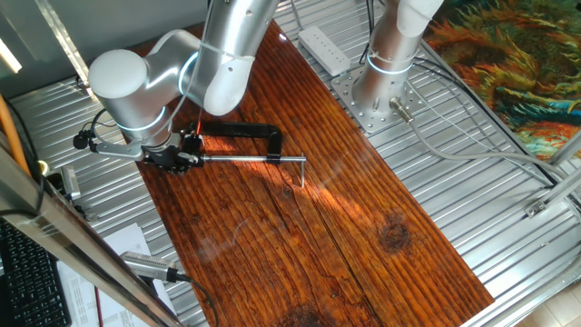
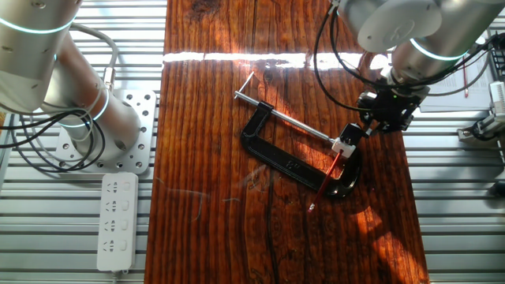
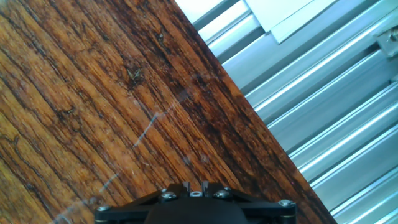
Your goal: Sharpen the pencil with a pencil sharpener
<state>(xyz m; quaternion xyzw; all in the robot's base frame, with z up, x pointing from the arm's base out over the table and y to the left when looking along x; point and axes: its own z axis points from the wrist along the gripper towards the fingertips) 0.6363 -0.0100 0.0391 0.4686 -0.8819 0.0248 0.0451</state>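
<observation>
No legible writing on clamp (image 2: 288, 162) or pencil (image 2: 327, 177).

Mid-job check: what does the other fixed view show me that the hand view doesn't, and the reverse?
Only the other fixed view shows the work: the red pencil lying slanted across the lower end of the black C-clamp, the clamp's steel rod, and a white power strip. The pencil sharpener cannot be made out.

Only the hand view shows the metal slats beside the table close up; the fingers appear there, but no pencil.

Both show the wooden tabletop.
</observation>
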